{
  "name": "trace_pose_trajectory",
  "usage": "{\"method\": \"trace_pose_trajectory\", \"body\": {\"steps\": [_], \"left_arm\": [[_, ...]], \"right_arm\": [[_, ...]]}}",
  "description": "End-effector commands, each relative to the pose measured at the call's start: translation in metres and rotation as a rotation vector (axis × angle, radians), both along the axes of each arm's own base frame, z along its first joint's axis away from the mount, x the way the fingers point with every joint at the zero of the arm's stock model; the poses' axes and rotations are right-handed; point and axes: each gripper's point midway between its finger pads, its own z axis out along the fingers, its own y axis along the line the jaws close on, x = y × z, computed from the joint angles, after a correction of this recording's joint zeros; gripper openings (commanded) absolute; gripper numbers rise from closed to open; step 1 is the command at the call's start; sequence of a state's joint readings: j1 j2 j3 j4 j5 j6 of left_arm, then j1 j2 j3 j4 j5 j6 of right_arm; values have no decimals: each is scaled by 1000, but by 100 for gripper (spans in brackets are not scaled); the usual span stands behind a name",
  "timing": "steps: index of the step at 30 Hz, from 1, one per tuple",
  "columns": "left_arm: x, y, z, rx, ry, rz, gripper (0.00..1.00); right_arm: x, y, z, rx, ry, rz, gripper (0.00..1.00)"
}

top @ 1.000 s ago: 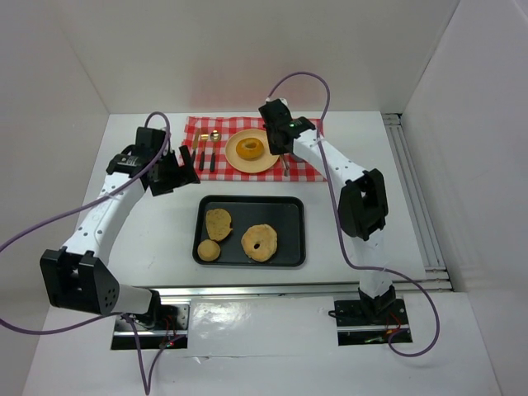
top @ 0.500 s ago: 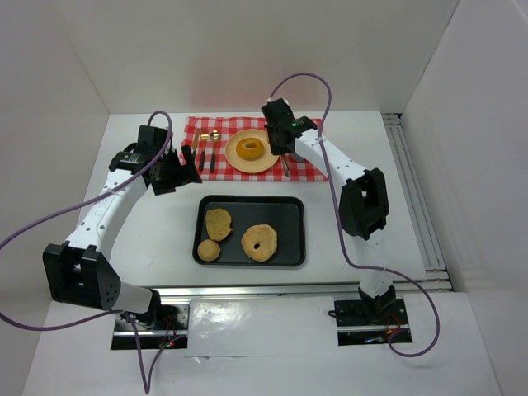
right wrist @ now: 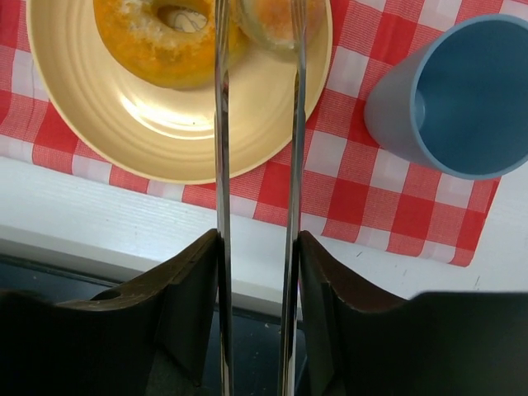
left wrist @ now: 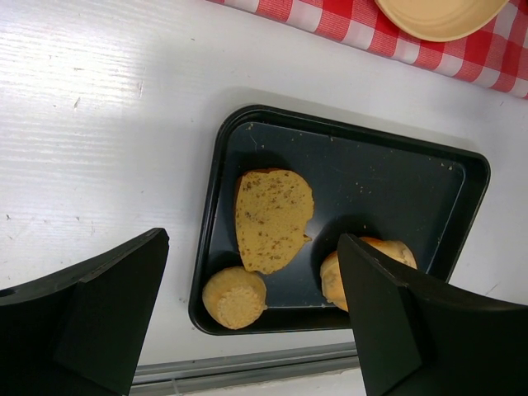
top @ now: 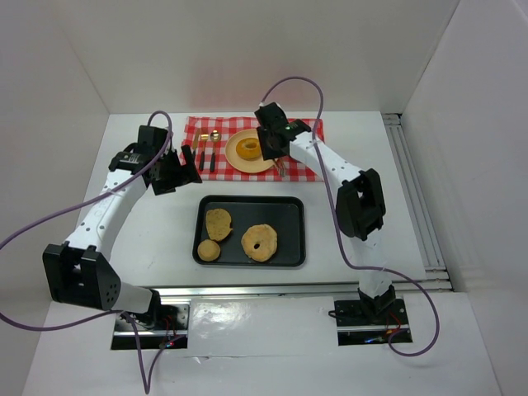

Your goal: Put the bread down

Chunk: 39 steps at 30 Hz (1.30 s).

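My right gripper is partly open, holding metal tongs. The tong tips are open at a small round bread piece over the yellow plate, beside a glazed ring bread. In the top view the right gripper hovers at the plate's right side. My left gripper is open and empty, above the table beside the black tray. The tray holds a flat bread slice, a small bun and a ring bread partly hidden by my finger.
A red checked cloth lies at the back under the plate, with cutlery on its left part. A blue cup stands on the cloth right of the plate. White walls enclose the table; a rail runs along the right.
My right gripper with the tongs has moved left, over the plate's right side. The left arm shifted slightly early on, then held still.
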<state>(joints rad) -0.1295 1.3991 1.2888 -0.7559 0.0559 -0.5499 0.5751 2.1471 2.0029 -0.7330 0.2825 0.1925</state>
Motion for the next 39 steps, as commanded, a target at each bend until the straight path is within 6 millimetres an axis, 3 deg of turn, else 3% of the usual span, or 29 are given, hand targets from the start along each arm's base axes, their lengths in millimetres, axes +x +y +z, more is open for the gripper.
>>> {"method": "trace_pose_trajectory", "body": {"steps": [1,9,13,16,22,23,27,31,39], "left_arm": [[1,1,18,-3,-59,-12,96],[-8,2,24,-6,-85,-12,96],[-15,6,19,-5,-76,-2,96],[-18,8,22,2,-88,4,96],[-22,16,32,20,-121,19,96],[-23,19,34,20,-130,32,96],[-25,26,38,20,-144,52,96],[-30,27,35,13,-134,54,96],[-33,24,28,1,-113,42,96]], "right_arm": [[0,8,54,66,-107,2,49],[-25,17,108,136,-192,24,49],[-59,28,125,172,-197,61,49],[-80,35,127,205,-174,98,49],[-174,72,92,299,19,302,49],[-188,72,94,321,36,324,49],[-235,73,58,370,212,382,49],[-258,68,37,411,292,391,54],[-260,76,12,447,375,416,61]]}}
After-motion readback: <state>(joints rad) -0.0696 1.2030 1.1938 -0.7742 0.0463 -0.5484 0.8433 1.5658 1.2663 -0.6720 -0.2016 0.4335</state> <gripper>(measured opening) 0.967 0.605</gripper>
